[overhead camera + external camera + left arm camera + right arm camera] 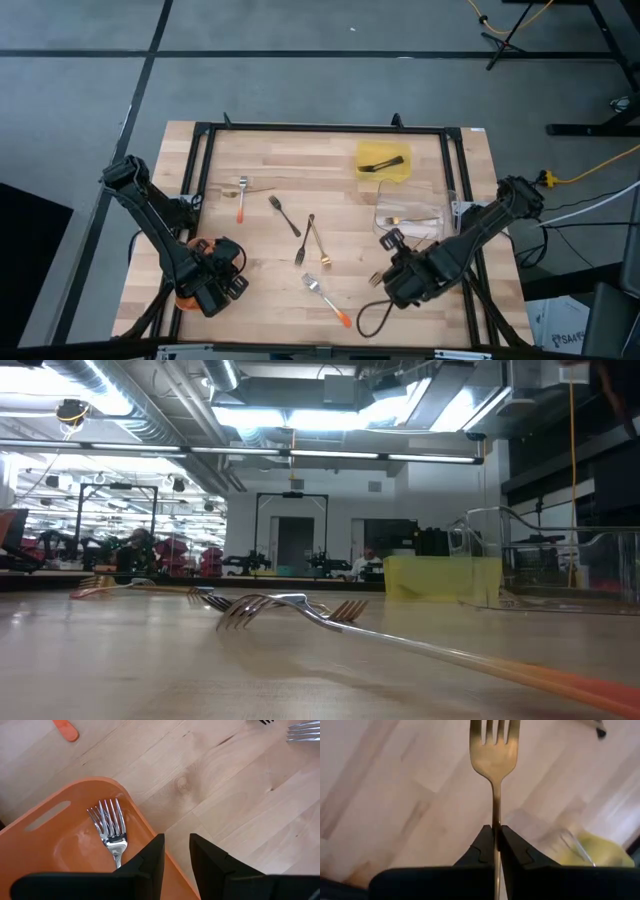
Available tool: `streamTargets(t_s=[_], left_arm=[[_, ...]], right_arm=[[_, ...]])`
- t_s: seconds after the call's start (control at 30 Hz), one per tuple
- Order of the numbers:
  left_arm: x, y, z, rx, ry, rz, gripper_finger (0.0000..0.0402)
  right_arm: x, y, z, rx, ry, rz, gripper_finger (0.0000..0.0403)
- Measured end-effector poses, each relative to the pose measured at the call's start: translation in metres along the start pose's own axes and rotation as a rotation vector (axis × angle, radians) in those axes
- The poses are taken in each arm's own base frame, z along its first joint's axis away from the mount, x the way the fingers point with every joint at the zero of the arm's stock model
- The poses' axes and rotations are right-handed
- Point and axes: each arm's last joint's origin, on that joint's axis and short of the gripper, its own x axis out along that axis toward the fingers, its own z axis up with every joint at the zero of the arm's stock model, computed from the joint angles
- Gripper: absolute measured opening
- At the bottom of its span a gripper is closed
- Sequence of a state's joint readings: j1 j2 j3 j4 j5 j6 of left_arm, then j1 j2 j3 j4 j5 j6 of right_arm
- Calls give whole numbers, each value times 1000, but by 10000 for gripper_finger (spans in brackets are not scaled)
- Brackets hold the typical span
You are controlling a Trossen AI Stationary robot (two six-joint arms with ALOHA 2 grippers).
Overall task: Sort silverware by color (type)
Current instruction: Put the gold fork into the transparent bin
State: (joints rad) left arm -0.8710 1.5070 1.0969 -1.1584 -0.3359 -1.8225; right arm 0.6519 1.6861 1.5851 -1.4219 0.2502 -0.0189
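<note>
My right gripper [496, 837], lower right of the high view, pinches a gold fork [494, 755] by its thin handle, tines forward. It's light, stiff and slick, so it could swivel; gripping nearer the neck seems steadier. My left gripper [176, 851], lower left, is spread empty over the orange tray [75, 800]

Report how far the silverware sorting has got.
Done: a silver fork lies in the orange tray, a dark utensil in the yellow tray, a gold piece in the clear tray. In hand: the right end effector is shut on a gold fork. The left end effector is open above the orange tray's edge. Left: about five pieces loose on the table.
</note>
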Motion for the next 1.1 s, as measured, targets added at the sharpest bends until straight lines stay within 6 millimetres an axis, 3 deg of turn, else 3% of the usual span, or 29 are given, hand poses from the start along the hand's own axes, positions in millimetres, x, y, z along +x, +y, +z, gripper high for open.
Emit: streamTargets(t_s=[0.2, 0.43, 0.73, 0.9, 1.1], left_arm=[[0, 0, 0, -1, 0, 0, 85], [0, 0, 0, -2, 0, -1, 85], [0, 0, 0, -2, -3, -2, 85], [0, 0, 0, -4, -3, -4, 85], [0, -1, 0, -5, -3, -6, 85]], right_arm=[[-3, -13, -14, 19, 86, 0, 1], [-21, -22, -32, 41, 57, -18, 1], [-48, -41, -80, 229, -36, -46, 1], [-43, -52, -112, 345, -28, -71, 1], [-22, -58, -143, 453, -7, -72, 1]])
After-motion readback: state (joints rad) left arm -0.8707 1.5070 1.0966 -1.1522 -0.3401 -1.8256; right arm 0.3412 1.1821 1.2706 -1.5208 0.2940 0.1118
